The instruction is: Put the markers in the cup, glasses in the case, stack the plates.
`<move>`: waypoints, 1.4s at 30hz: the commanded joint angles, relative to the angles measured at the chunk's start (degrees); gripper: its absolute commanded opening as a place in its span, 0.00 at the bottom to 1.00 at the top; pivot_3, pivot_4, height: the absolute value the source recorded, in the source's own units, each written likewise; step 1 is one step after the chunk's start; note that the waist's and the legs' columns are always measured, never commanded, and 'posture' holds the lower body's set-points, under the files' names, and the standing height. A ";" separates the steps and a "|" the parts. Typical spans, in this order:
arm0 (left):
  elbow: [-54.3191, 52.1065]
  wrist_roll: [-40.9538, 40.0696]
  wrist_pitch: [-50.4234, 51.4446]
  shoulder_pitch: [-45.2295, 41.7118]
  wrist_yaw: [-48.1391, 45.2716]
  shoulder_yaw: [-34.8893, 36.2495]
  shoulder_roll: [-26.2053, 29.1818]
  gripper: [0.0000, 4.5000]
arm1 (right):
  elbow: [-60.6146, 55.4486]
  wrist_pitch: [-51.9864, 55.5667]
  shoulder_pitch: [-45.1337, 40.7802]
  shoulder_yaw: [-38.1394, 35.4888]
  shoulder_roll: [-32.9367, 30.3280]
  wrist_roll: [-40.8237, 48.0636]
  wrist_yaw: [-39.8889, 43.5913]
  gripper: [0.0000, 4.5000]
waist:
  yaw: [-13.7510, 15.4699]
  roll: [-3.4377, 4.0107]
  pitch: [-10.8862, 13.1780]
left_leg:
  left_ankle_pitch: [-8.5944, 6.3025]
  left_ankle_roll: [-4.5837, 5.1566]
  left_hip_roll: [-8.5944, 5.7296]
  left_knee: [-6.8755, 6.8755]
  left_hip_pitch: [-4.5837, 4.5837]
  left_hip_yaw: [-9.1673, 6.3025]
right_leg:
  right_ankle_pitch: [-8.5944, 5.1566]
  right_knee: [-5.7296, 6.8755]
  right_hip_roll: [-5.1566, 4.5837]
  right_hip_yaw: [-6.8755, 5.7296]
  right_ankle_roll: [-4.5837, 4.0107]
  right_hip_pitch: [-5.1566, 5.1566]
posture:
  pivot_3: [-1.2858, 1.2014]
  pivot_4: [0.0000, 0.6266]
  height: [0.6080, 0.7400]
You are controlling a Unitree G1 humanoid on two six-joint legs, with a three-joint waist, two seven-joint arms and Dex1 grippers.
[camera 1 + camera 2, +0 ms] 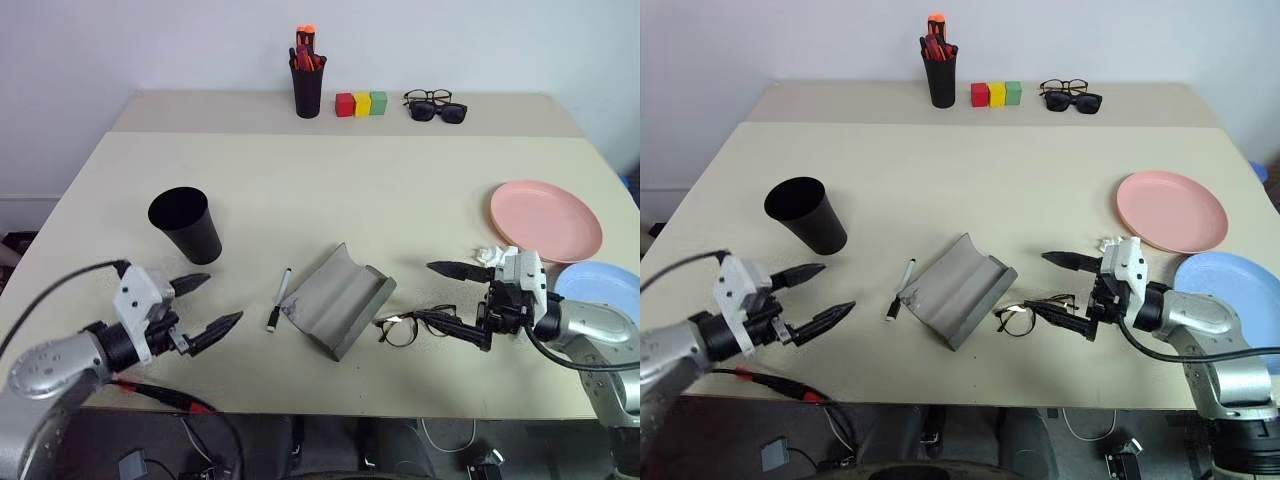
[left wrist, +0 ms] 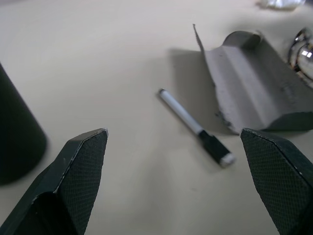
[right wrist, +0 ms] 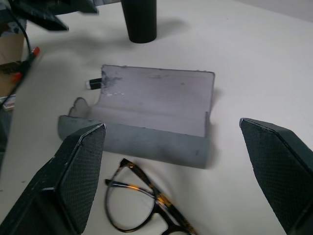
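Nearest the camera, at the front edge of the beige worktop (image 1: 330, 180), both arms reach in. Left end effector (image 1: 205, 305) hangs at the front left with its 2 black fingers spread wide and nothing between them; it points toward the white marker. Right end effector (image 1: 462, 300) sits at the front right, also spread wide and empty, with its lower finger just beside the glasses (image 1: 415, 325).

Largest on the worktop are the 2 plates, at the right side: the pink plate (image 1: 545, 220) lies farther back, and the light blue plate (image 1: 605, 285) lies nearer the front edge, partly behind the right arm. They lie side by side, not stacked.

An open grey case (image 1: 335, 297) lies near the front centre, its hollow side up. The glasses rest on the worktop just to its right, outside it. A black cup (image 1: 186, 224) stands upright at the left, well apart from the case.

Between cup and case, just left of the case, lies the white marker (image 1: 280, 297) with its black cap toward the front. A black cable with red bands (image 1: 160, 395) shows at the front edge, under the left arm.

At the back stand a black pen pot (image 1: 307, 85), 3 coloured blocks (image 1: 361, 103) and 2 more pairs of spectacles (image 1: 436, 105).
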 commanded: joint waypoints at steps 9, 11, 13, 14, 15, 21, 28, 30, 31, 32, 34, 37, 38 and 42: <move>-4.51 -5.84 7.32 2.78 -9.92 6.86 8.50 0.99 | 1.88 -3.33 -1.05 1.61 2.96 -0.17 0.38 1.00 | -1.48 0.00 0.00 | 0.00 -0.01 0.00 -0.06 0.00 0.01 | 0.01 0.02 0.00 0.00 0.01 -0.02 | 0.52 0.24 1.00; -4.42 -5.78 7.04 2.32 -10.39 7.43 8.36 0.99 | 2.36 -3.59 -1.52 2.19 3.53 -0.34 0.13 1.00 | -1.48 0.00 0.00 | 0.02 -0.04 0.00 -0.06 0.01 0.01 | 0.02 0.02 0.00 0.00 -0.01 -0.02 | 0.52 0.24 1.00; -4.48 -6.59 8.10 1.53 -10.02 7.63 8.16 0.99 | 2.71 -3.93 -1.82 2.73 3.95 -0.69 0.01 1.00 | -1.48 0.00 0.00 | 0.03 -0.05 0.00 -0.05 0.01 0.01 | 0.03 0.02 0.00 0.01 -0.02 -0.02 | 0.52 0.24 1.00; -4.52 -6.83 8.53 1.33 -9.90 7.69 8.08 0.99 | 2.81 -4.05 -1.87 2.85 4.02 -0.79 0.02 1.00 | -1.47 0.00 0.00 | 0.03 -0.05 0.00 -0.05 0.01 0.00 | 0.04 0.02 0.00 0.01 -0.02 -0.02 | 0.52 0.24 1.00; -4.52 -6.28 7.89 0.70 -9.48 7.29 7.58 0.99 | 2.65 -4.01 -1.88 3.05 4.14 -0.75 -0.07 1.00 | -1.41 0.00 0.00 | 0.02 -0.05 0.00 -0.06 0.01 0.01 | 0.04 0.02 -0.01 0.01 -0.03 -0.03 | 0.52 0.24 1.00; -3.37 -4.29 7.15 -3.11 -7.74 4.02 6.17 0.99 | 2.33 -3.39 -2.37 2.61 4.20 -0.23 -0.59 1.00 | -1.46 0.00 0.00 | 0.02 -0.06 0.00 -0.06 0.01 0.00 | 0.04 0.02 -0.01 0.01 -0.02 -0.02 | 0.52 0.24 1.00; -4.51 -4.00 7.94 -2.32 -7.06 1.70 4.85 0.99 | 0.79 -2.75 -0.09 0.93 3.47 0.69 -0.98 1.00 | -1.45 0.01 0.00 | 0.03 -0.06 0.00 -0.09 0.01 0.00 | 0.06 0.02 -0.02 0.01 0.01 -0.04 | 0.52 0.24 1.00; -4.75 -4.42 8.65 -2.29 -6.01 1.40 4.14 0.99 | 0.29 -2.58 0.23 0.73 3.53 0.76 -1.48 1.00 | -1.41 0.01 0.00 | 0.03 -0.06 0.00 -0.08 0.01 0.00 | 0.05 0.02 -0.02 0.01 -0.01 -0.04 | 0.52 0.24 1.00; -4.92 -4.49 8.81 -2.25 -5.59 1.21 3.76 0.99 | 0.01 -2.42 0.32 0.69 3.63 0.80 -1.84 1.00 | -1.44 0.01 0.00 | 0.03 -0.07 0.00 -0.08 0.01 0.00 | 0.05 0.02 -0.02 0.01 -0.01 -0.04 | 0.52 0.24 1.00; -5.15 -4.52 8.86 -2.12 -5.30 1.13 3.48 0.99 | -0.26 -2.30 0.47 0.60 3.70 0.85 -2.05 1.00 | -1.45 0.01 0.00 | 0.03 -0.07 0.00 -0.08 0.01 0.00 | 0.05 0.02 -0.02 0.01 -0.01 -0.04 | 0.52 0.24 1.00; -5.36 -4.73 10.03 -2.03 -4.01 0.67 2.91 0.99 | -0.89 -1.91 0.57 0.78 3.92 0.84 -2.64 1.00 | -1.46 0.01 0.00 | 0.03 -0.07 0.00 -0.08 0.01 0.00 | 0.05 0.02 -0.02 0.01 -0.01 -0.04 | 0.52 0.24 1.00; -6.02 -2.44 10.97 -2.09 -0.23 -0.40 1.79 0.99 | -1.74 -1.32 0.65 0.96 4.03 1.09 -3.40 1.00 | -1.45 0.02 -0.01 | 0.03 -0.07 0.00 -0.08 0.01 0.00 | 0.05 0.02 -0.02 0.02 -0.01 -0.04 | 0.52 0.24 1.00; -6.24 -0.95 11.94 -2.38 1.92 -1.18 1.71 0.99 | -1.91 -1.12 0.59 1.01 4.01 1.16 -3.65 1.00 | -1.44 0.01 0.00 | 0.03 -0.07 0.00 -0.08 0.01 0.00 | 0.05 0.02 -0.02 0.02 0.00 -0.04 | 0.52 0.24 1.00; -8.12 -0.33 15.75 -2.47 6.13 -2.18 1.53 0.99 | -2.55 -0.54 0.57 1.04 3.91 1.29 -4.25 1.00 | -1.39 0.00 -0.01 | 0.03 -0.06 0.00 -0.07 0.01 0.00 | 0.10 0.02 -0.02 0.02 0.09 -0.03 | 0.52 0.24 1.00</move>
